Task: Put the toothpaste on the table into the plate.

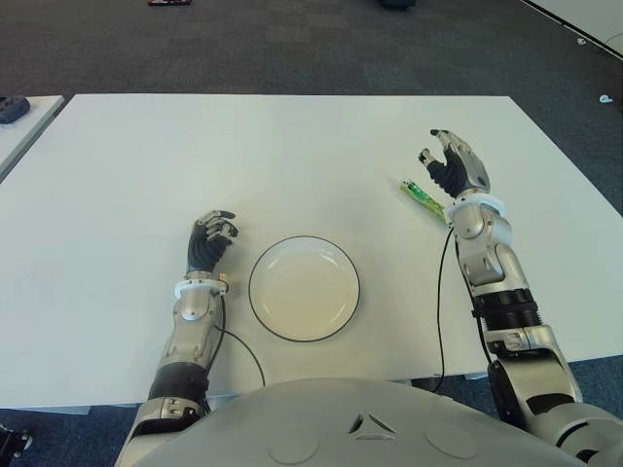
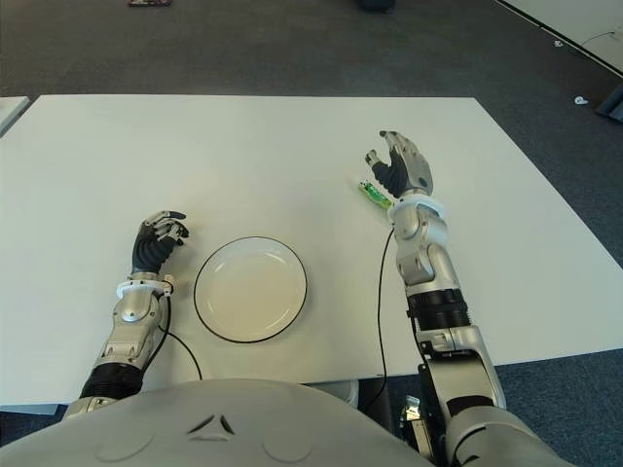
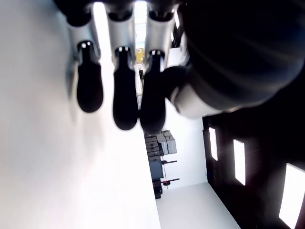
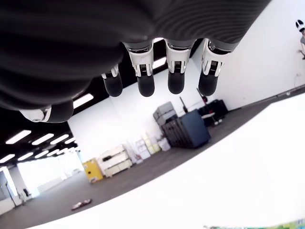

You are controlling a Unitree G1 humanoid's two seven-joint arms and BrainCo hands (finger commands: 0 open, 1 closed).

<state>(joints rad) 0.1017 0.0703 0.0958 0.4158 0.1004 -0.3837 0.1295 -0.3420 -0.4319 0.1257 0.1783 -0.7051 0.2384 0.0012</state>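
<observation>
A green and white toothpaste tube (image 1: 421, 196) lies flat on the white table (image 1: 292, 156), right of centre. My right hand (image 1: 450, 162) hovers just above and beyond it with fingers spread and nothing in them; the tube's edge shows in the right wrist view (image 4: 267, 226). The white plate (image 1: 304, 288) with a dark rim sits near the table's front edge and holds nothing. My left hand (image 1: 210, 240) shows to the left of the plate, fingers curled with nothing in them.
A neighbouring table's corner (image 1: 24, 112) with a dark object stands at far left. Dark carpet (image 1: 292, 39) lies beyond the table. Cables (image 1: 443, 292) run along both forearms near the front edge.
</observation>
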